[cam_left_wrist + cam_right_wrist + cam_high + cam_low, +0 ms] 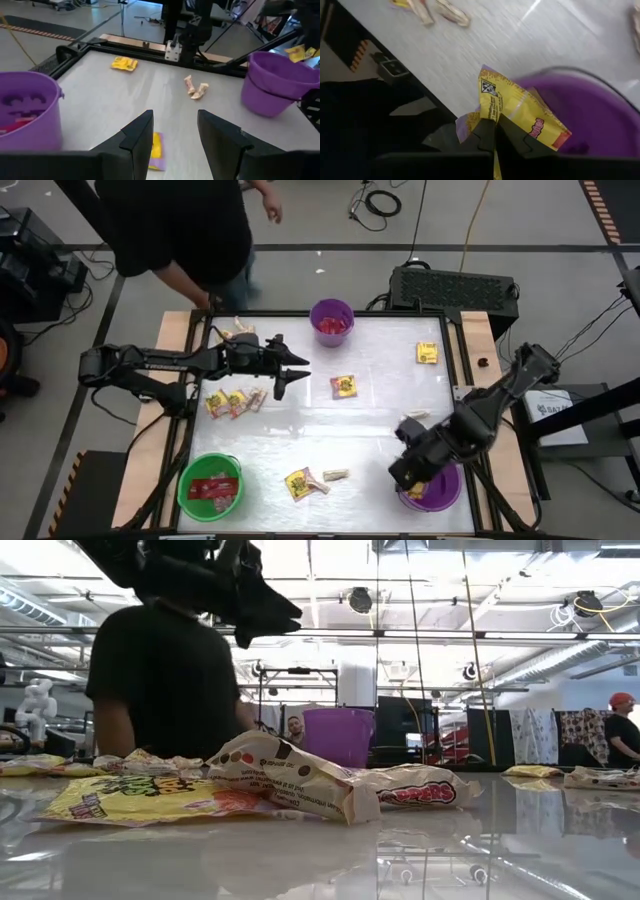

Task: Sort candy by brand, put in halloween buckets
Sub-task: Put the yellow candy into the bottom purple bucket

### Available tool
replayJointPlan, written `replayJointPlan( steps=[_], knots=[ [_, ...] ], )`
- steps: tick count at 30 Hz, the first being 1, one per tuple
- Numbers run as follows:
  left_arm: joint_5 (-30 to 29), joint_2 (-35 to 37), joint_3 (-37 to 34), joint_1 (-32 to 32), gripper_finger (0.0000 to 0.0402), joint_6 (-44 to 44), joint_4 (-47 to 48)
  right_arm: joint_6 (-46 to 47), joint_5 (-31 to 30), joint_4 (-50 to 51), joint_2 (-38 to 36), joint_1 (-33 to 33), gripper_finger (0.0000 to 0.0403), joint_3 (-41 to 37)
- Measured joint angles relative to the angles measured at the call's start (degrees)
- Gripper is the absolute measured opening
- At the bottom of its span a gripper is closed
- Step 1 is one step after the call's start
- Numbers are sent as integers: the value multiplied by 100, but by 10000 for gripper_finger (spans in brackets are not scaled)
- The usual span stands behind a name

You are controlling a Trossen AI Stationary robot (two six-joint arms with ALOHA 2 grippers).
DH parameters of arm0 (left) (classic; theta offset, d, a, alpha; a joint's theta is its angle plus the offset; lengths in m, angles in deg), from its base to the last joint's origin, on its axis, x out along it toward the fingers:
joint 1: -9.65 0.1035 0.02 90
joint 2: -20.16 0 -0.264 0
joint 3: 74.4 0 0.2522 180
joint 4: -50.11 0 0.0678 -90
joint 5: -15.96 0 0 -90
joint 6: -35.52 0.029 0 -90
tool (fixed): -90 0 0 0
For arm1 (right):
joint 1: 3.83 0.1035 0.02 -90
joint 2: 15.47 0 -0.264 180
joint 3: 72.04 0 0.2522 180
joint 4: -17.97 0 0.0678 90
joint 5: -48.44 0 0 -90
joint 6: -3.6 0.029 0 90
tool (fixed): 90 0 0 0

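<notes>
— What carries it all?

— A pale glossy worktop (380,420) inside a dark frame.

— And the pails?

— Three stand on it: a green bucket (210,485) at one near corner with red packets inside, a purple bucket (432,488) at the other near corner, and another purple bucket (332,321) at the far edge.

— Loose sweets?

— A yellow packet (345,386) near the middle, another yellow one (427,353) far right, a cluster (233,401) of yellow and tan pieces on the left, and a small near group (308,481).

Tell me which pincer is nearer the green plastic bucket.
Left. The left pincer hangs open above mid-table, up-table from the green plastic bucket. The right pincer, gripping a yellow packet, is across the table over a purple bucket.
</notes>
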Motion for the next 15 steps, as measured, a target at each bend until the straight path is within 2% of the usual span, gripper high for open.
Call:
replayJointPlan(
  steps=[15],
  knots=[
    [-50, -856, 478, 13, 161, -446, -316, 818, 12, 319, -2, 1057, 2, -116]
  ],
)
